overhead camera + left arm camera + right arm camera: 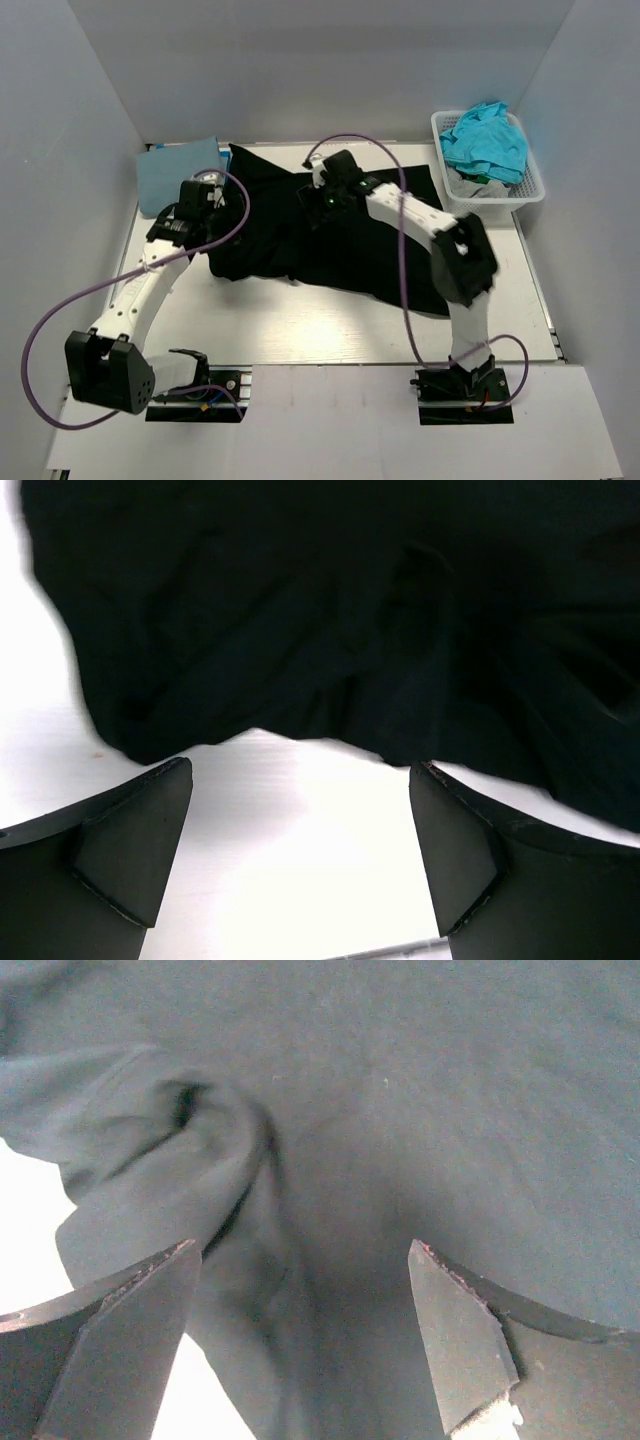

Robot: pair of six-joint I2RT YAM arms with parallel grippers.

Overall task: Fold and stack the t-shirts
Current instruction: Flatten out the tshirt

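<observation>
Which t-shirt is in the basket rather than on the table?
The bright turquoise cloth t-shirt, bunched in the white slotted plastic basket; the large black t-shirt and the dusty light blue t-shirt lie on the table.

Bright overhead light leaves a glare patch on the flat white desk (300, 335), and shadows there are soft. In the left wrist view the desk burns out to pure white. The large black cloth t-shirt (330, 620) sinks to near-featureless dark, its left edge blurred. The right wrist view is lighter, and folds show as grey.
</observation>
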